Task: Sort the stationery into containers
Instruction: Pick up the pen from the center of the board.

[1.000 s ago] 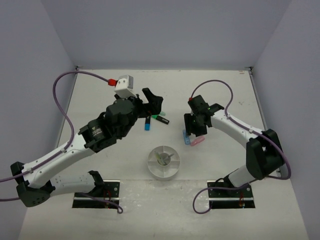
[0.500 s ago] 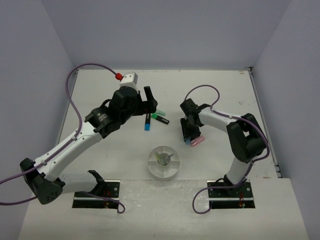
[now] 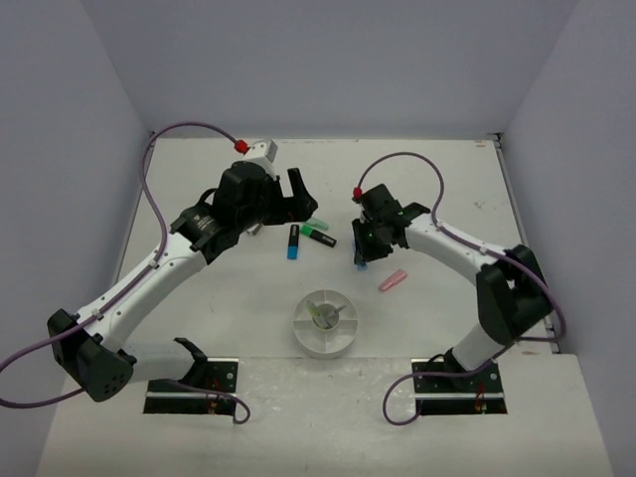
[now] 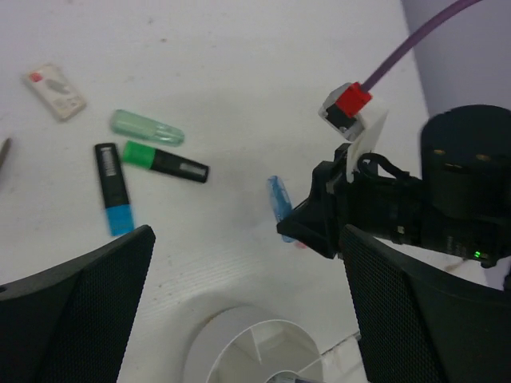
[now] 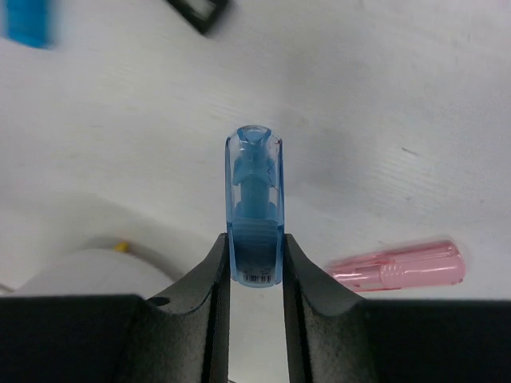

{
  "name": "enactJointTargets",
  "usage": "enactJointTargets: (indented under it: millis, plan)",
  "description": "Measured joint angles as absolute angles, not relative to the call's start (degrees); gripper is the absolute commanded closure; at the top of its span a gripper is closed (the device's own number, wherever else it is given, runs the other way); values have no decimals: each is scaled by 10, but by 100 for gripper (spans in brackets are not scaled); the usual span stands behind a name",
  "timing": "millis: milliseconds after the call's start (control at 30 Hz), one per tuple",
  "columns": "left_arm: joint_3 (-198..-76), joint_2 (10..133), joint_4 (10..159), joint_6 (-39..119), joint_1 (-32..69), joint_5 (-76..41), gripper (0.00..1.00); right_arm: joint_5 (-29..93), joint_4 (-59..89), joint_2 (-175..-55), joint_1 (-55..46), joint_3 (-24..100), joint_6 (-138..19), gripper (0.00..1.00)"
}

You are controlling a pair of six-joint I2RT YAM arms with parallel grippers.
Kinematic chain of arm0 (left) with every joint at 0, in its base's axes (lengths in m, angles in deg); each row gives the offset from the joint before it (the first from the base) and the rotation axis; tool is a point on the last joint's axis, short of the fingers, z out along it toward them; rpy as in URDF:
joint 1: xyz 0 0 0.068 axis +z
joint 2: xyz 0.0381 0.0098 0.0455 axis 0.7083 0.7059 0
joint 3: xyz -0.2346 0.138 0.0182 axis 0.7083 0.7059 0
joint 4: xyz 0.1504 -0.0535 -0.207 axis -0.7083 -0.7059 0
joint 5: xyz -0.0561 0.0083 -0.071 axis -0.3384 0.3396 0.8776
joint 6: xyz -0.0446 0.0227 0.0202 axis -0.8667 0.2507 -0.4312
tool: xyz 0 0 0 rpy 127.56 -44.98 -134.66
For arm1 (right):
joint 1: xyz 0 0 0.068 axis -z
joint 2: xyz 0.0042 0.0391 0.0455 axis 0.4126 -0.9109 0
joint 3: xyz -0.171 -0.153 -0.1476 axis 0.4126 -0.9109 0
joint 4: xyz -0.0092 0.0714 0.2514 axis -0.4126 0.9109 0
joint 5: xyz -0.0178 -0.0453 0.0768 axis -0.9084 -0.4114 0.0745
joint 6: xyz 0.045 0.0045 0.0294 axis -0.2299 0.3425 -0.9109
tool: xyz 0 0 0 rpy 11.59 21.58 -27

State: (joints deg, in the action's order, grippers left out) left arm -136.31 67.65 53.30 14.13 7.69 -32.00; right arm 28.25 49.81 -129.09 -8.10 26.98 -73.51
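My right gripper [image 5: 255, 249] is shut on a translucent blue highlighter [image 5: 255, 199], which sticks out past the fingertips and hangs above the table [image 3: 362, 260]. A pink highlighter [image 5: 399, 267] lies on the table just to its right [image 3: 394, 280]. The round white dish [image 3: 300, 328] with wedge compartments stands near the front, holding a thin item [image 3: 320, 313]. My left gripper [image 3: 295, 199] hovers open over the back left, with nothing between its fingers [image 4: 80, 287]. Below it lie a black and blue highlighter [image 4: 113, 199], a green and black one [image 4: 166, 161] and a translucent green one [image 4: 147, 128].
A small wrapped eraser [image 4: 54, 92] lies further back left. The dish rim [image 4: 231, 339] shows low in the left wrist view and at the lower left of the right wrist view [image 5: 72, 271]. Grey walls close the table on three sides.
My right gripper has shut on the blue highlighter and carried it up and back, away from the pink one, which stays on the table. The left arm has shifted slightly back.
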Motion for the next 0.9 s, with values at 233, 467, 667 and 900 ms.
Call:
enactJointTargets:
  millis: [233, 467, 667, 900]
  plan:
    - [-1341, 712, 669, 106, 101, -87, 0, 331, 420, -1060, -126, 287, -688, 100]
    - [-1340, 753, 772, 58, 101, 18, 31, 340, 407, -1034, -128, 293, -675, 100]
    - [-1340, 758, 802, 44, 101, 43, 44, 340, 407, -1020, -129, 293, -667, 100]
    - [-1332, 759, 815, 41, 101, 53, 57, 341, 404, -1002, -131, 293, -664, 100]
